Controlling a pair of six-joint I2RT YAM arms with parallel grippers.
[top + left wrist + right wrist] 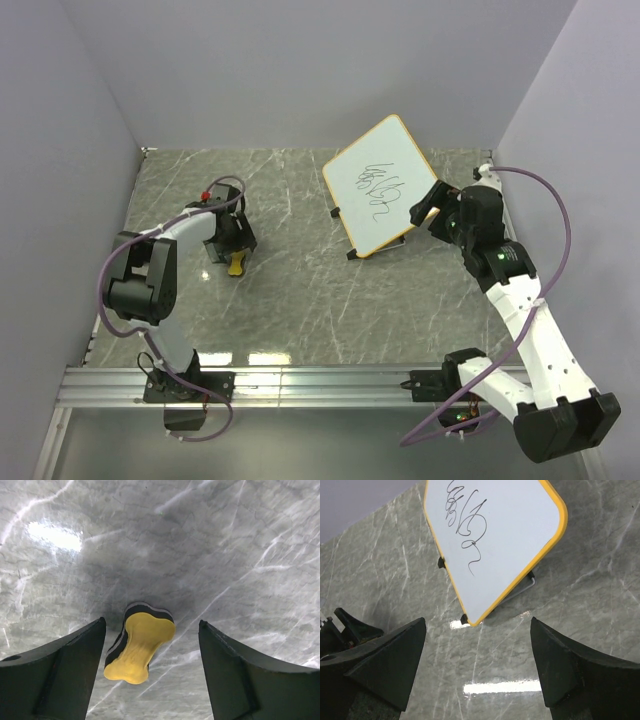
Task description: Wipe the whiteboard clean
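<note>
The whiteboard stands tilted on its thin wire stand at the back right, orange-framed and bearing black scribbles. In the right wrist view its lower corner points toward me. My right gripper is at the board's right edge, open and holding nothing. The yellow bone-shaped eraser lies on the marble table at the left. My left gripper hovers just above it, open. The eraser sits between the fingers, closer to the left one.
Grey marble tabletop enclosed by pale walls on three sides. An aluminium rail with both arm bases runs along the near edge. The left arm's dark gripper shows at the left edge of the right wrist view.
</note>
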